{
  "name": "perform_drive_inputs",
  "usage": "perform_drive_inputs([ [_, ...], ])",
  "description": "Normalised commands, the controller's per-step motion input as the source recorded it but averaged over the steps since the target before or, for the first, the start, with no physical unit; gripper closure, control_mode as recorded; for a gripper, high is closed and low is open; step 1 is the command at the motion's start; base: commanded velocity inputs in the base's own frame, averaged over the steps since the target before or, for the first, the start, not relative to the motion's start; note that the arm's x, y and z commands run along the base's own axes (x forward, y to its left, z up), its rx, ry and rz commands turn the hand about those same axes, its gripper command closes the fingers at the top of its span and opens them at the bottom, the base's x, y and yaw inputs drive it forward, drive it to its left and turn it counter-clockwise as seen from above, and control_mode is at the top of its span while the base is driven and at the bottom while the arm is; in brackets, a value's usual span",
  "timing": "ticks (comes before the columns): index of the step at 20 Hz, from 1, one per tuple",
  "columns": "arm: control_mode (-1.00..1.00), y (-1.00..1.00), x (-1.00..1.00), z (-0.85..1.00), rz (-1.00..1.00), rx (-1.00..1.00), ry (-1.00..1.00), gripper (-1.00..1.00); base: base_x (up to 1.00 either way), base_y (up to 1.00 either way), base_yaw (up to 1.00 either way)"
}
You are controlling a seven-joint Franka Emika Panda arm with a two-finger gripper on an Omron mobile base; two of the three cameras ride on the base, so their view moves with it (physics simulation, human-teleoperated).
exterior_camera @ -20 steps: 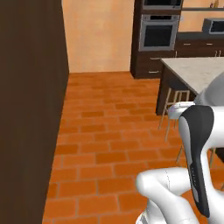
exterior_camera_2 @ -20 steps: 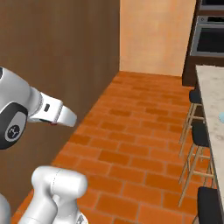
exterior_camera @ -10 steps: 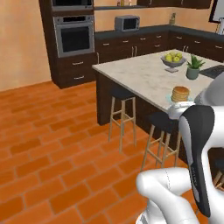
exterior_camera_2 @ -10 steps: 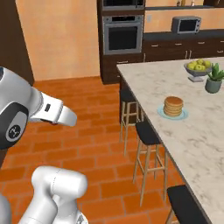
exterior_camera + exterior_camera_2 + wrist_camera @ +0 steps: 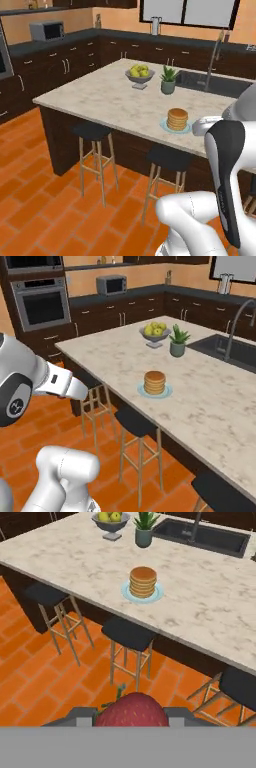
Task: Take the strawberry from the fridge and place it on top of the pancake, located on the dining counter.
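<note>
Nearest the hand camera, the strawberry (image 5: 131, 711) is clamped between the closed fingers of the gripper (image 5: 131, 716) — only its top and green stalk can be made out, so the contact itself is probably hidden. Beyond the black-seated stools (image 5: 128, 634), the pancake (image 5: 143, 581) is seen on its pale blue plate (image 5: 127, 592) on the dining counter (image 5: 65, 549). A second ago a dark wall and brick floor were faced; the base has since been swung round, so the island is now ahead. Carrying is judged nearly done; placing remains.
</note>
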Motion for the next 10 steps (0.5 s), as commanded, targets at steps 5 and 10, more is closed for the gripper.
perform_drive_inputs([
  [5, 1.00, 0.00, 0.00, 0.00, 0.00, 0.00, 0.00, 1.00, 1.00, 0.40, -0.69],
  [10, 1.00, 0.00, 0.00, 0.00, 0.00, 0.00, 0.00, 1.00, 0.99, 0.19, -0.60],
])
